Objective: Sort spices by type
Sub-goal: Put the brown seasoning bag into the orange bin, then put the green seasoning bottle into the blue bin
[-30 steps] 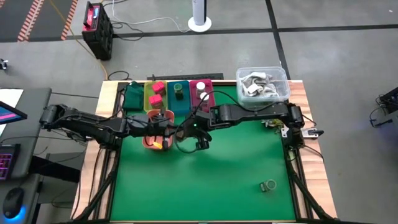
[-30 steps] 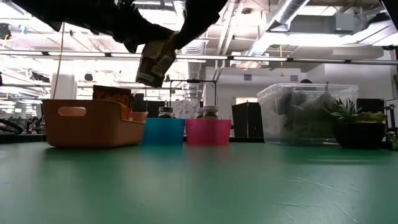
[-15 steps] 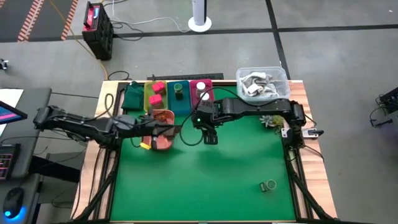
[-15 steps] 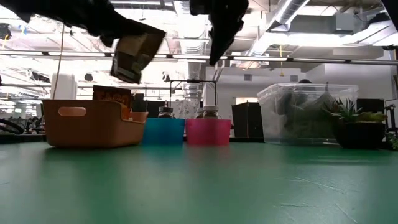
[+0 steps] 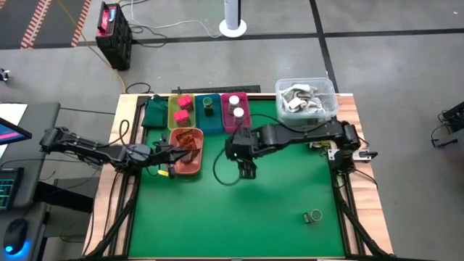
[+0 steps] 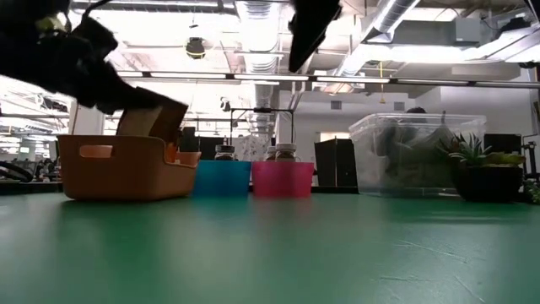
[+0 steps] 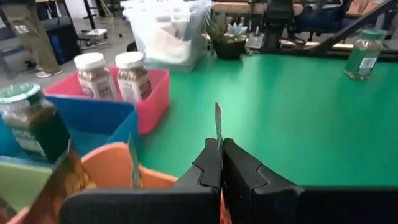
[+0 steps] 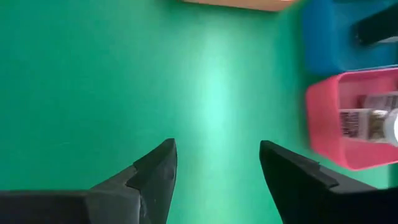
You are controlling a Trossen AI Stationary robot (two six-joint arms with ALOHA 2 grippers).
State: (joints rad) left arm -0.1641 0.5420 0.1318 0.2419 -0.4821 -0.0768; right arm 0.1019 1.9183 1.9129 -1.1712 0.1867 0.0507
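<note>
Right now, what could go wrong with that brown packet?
The left gripper pinches the packet only by a thin edge, so it might slip and land outside the tray. The gripper is also close to the tray's rim and could bump it.

Likely a lab or workshop: exposed ceiling ducts [image 6: 405, 17], striped floor tape [image 5: 32, 22], cables.

Left pincer [image 7: 220, 163]: fingers pressed together, arm extended low. Right pincer [image 8: 214, 174]: fingers spread, pointing downward, arm raised mid-tabletop.
</note>
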